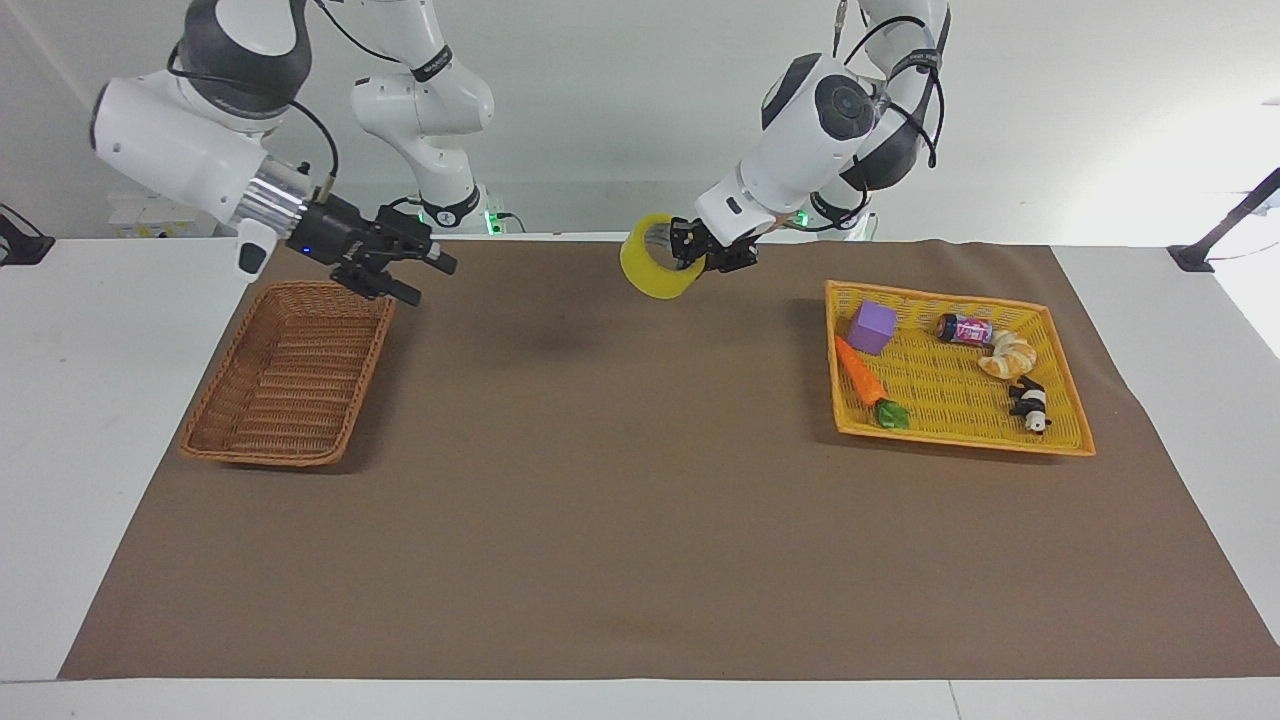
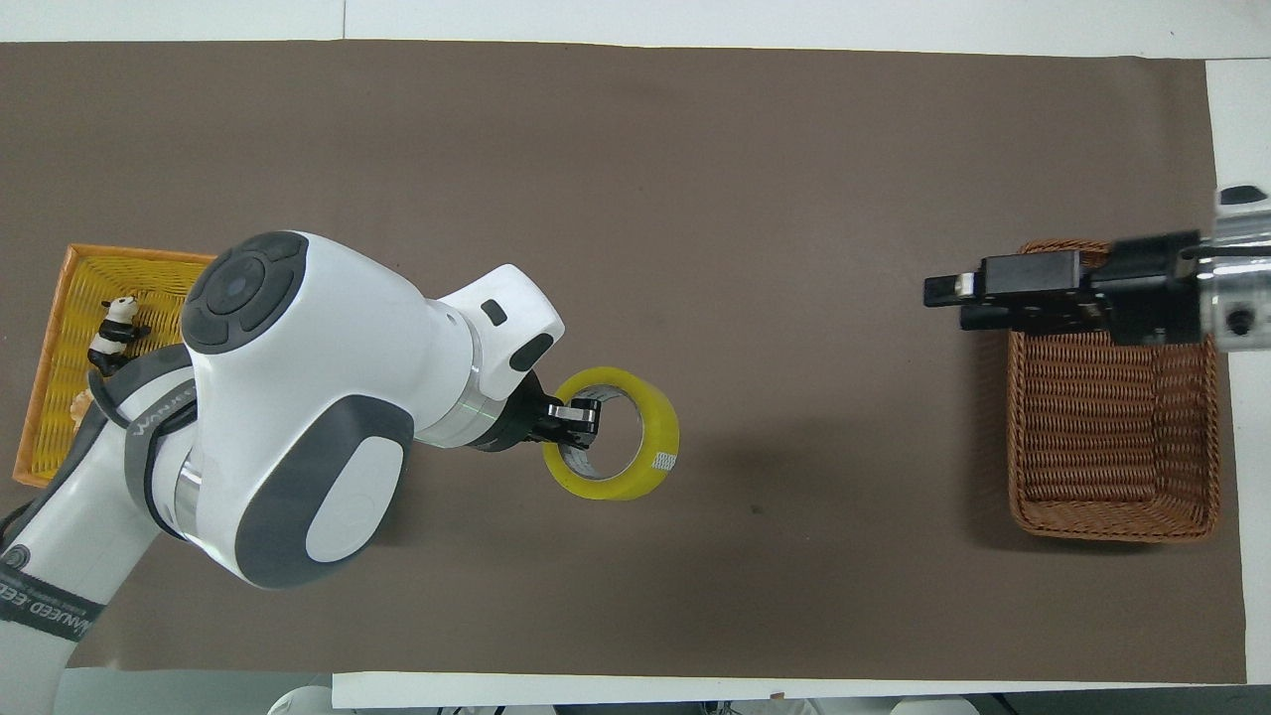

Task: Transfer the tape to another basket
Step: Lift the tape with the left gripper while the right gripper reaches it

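The yellow tape (image 1: 648,277) hangs in the air over the brown mat, between the two containers and about midway from front to back. My left gripper (image 1: 703,257) is shut on the roll's wall, with one finger inside the core. In the overhead view the tape (image 2: 659,435) hangs from my left gripper (image 2: 576,413). The dark brown wicker basket (image 1: 290,370) sits empty at the right arm's end, also seen from overhead (image 2: 1112,427). My right gripper (image 1: 432,282) is open and empty, pointing toward the table's middle, over the mat beside the basket's inner side.
A flat yellow tray (image 1: 950,400) at the left arm's end holds a purple cube (image 1: 872,326), a carrot (image 1: 860,372), a small can (image 1: 964,328), a croissant (image 1: 1008,356) and a panda figure (image 1: 1030,405). The brown mat (image 1: 620,480) covers the table.
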### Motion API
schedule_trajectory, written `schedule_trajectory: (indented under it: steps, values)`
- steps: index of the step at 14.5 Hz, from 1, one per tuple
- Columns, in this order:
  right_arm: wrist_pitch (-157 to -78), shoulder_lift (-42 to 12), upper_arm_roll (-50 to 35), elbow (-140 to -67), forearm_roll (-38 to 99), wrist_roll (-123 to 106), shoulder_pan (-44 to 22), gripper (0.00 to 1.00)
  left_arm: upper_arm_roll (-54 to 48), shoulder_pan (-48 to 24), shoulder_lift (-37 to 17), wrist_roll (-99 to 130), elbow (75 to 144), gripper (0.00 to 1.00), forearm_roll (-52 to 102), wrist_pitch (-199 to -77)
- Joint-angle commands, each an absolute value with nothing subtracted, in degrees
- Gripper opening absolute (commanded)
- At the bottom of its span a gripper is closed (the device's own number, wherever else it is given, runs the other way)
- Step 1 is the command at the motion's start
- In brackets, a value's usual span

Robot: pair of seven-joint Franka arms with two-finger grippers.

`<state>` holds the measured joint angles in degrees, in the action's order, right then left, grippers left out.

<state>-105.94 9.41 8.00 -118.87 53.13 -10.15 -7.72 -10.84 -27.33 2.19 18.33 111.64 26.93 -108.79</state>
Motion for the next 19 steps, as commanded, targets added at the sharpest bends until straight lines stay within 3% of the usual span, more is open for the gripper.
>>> schedule_trajectory:
  steps: [1,3,9,19]
  values:
    - [-117.6,13.3,8.0,-126.0,59.2,-6.4,-17.5,1.0,-10.7,-27.2,3.0,18.7,112.0,0.06,27.9,-109.4]
    - [-125.2,12.9,8.0,-127.2,60.8,-4.0,-24.7,1.0,-10.7,-27.2,3.1,18.7,112.1,0.06,27.9,-109.4]
    - [-132.6,13.3,8.0,-131.0,68.1,-4.2,-34.1,1.0,-10.7,-27.2,3.0,18.8,112.1,0.06,27.9,-109.6]
    - [-130.6,13.4,8.0,-132.3,68.2,-4.9,-34.9,1.0,-10.7,-27.3,3.3,18.7,112.5,0.07,27.9,-109.7]
